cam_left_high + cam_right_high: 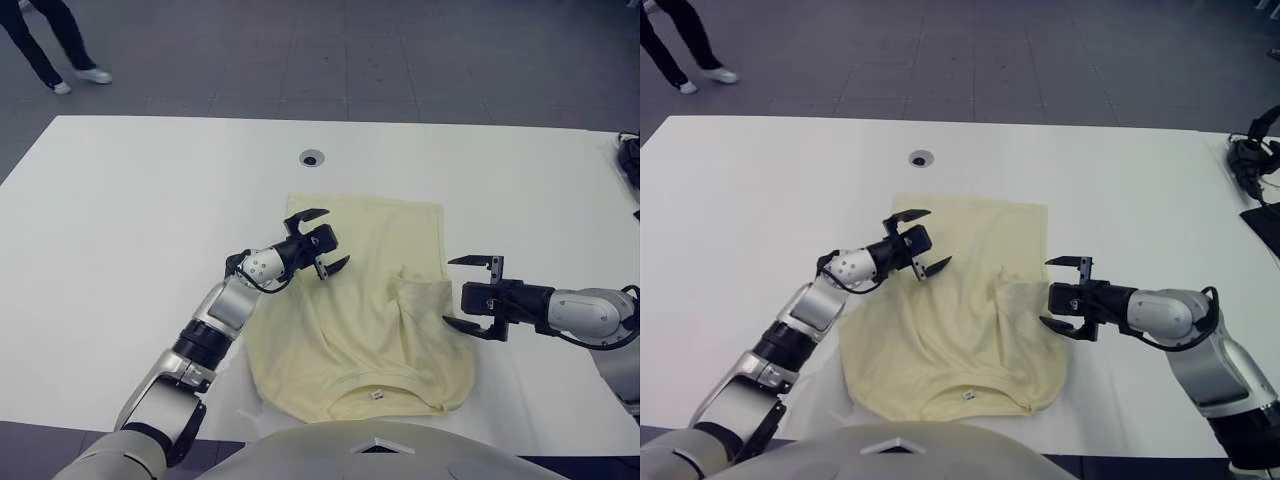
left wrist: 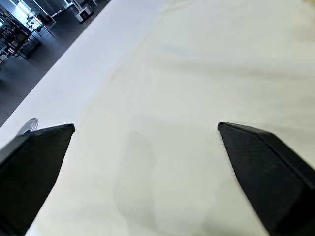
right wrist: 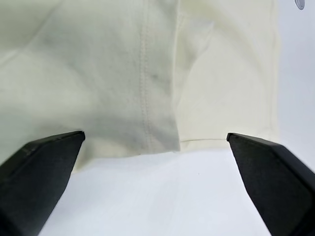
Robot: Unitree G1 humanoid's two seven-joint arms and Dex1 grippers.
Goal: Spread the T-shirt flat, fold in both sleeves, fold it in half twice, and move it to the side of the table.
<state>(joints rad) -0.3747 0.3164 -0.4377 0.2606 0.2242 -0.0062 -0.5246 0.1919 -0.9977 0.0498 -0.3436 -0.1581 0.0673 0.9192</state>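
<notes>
On the left the white tabletop (image 1: pixel 130 220) lies bare, apart from a small round grommet (image 1: pixel 312 157) set into it beyond the shirt's far edge. The left hand (image 1: pixel 336 236) hangs over the far-left part of the T-shirt (image 1: pixel 370 330), its two fingers spread wide with nothing between them. Its wrist view looks down on smooth cloth.

The pale yellow T-shirt lies roughly flat in the middle of the tabletop, with the collar (image 1: pixel 375 395) nearest the robot and the hem at the far end. On its right side a sleeve (image 1: pixel 420 295) looks turned inward onto the body. Whether the left sleeve is tucked as neatly cannot be told, since the arm covers that edge.

The right hand (image 1: pixel 448 292) sits just beside the shirt's right edge, level with the folded sleeve. It is also wide open and empty, with its fingertips low to the tabletop. Some dark cables (image 1: pixel 1250 155) lie at the far right edge, well apart from the work.

The sleeves seem about done, so the first half-fold is probably the step in hand. To do it well, the two hands should pinch matching points on opposite edges. Each grip should take every layer, so the tucked sleeve travels with the body. Both hands should then lift only a little and carry the cloth over at the same pace. The edges should be laid square on each other before either hand lets go, or the right sleeve may slip out.
</notes>
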